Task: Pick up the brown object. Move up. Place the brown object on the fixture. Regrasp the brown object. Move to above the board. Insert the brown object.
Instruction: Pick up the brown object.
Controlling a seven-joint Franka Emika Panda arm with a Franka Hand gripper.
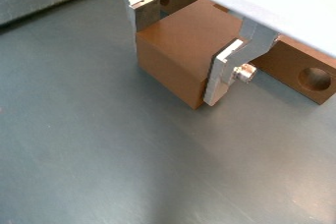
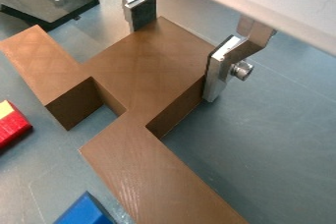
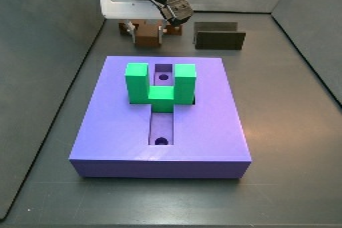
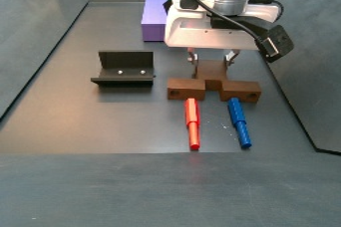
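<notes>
Since pickup comes first: end effector (image 4: pixel 212 72) low over brown object (image 4: pixel 210 90) on table (image 4: pixel 94 131), plates closing on narrow bar. Fixture (image 4: pixel 122 69) apart, green piece in it.

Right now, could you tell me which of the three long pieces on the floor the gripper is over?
The brown object: the gripper straddles it; the red and blue sticks lie clear.
</notes>
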